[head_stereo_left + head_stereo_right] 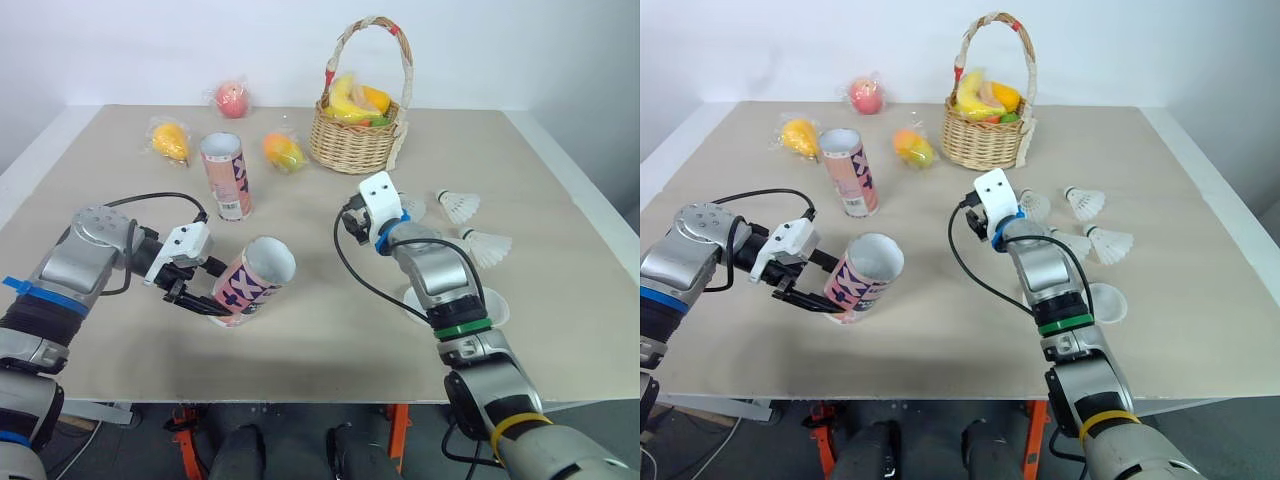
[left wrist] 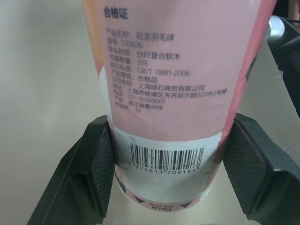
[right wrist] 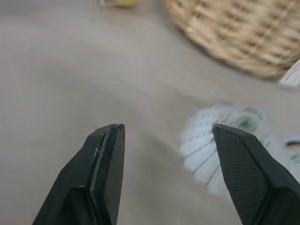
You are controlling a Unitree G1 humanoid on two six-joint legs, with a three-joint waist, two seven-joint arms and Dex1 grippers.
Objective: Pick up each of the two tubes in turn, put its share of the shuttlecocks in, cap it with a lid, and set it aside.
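While the left gripper (image 2: 169, 171) clamps the barcode end of one pink tube (image 1: 256, 281), that tube sits tilted at the near left of the table (image 1: 300, 345), its open mouth turned toward the right. The second tube (image 1: 227, 175) stands upright farther back. The right gripper (image 3: 166, 131) hangs with its fingers spread apart near a shuttlecock (image 3: 220, 140), just near of the basket (image 1: 355, 145).

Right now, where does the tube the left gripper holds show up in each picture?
Left eye view: tube lower left of centre, tilted.
Right eye view: tube lower left, tilted.
Left wrist view: tube in the centre, clamped by the left gripper.
Right wrist view: faces the basket.
Shared landmark: the basket at the table's far side.
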